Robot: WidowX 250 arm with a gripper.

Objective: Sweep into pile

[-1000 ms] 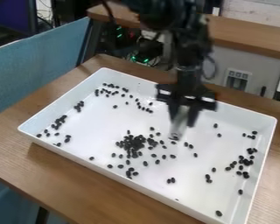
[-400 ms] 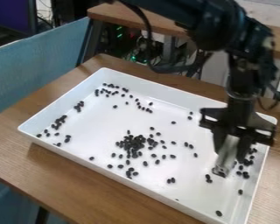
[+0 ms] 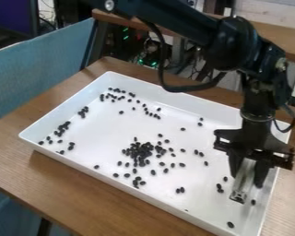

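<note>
a silvery scraper (image 3: 241,186), pinched in the robot's pincer (image 3: 247,180), shifts toward the near right corner of the white tray (image 3: 107,133); the central heap of black beans (image 3: 139,151) sits unchanged, and strays (image 3: 253,202) nearby likely need sweeping inward.

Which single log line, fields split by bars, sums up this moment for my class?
task: sweep into pile | gripper: holding grey tool | place: tray, image right | main pile: mid-tray | strays: scattered

A tray (image 3: 101,138) lay on a table (image 3: 82,193), a counter (image 3: 288,37) behind it. In the tray, beans (image 3: 139,151) sat clustered near the middle, with others scattered left, right and behind.
</note>
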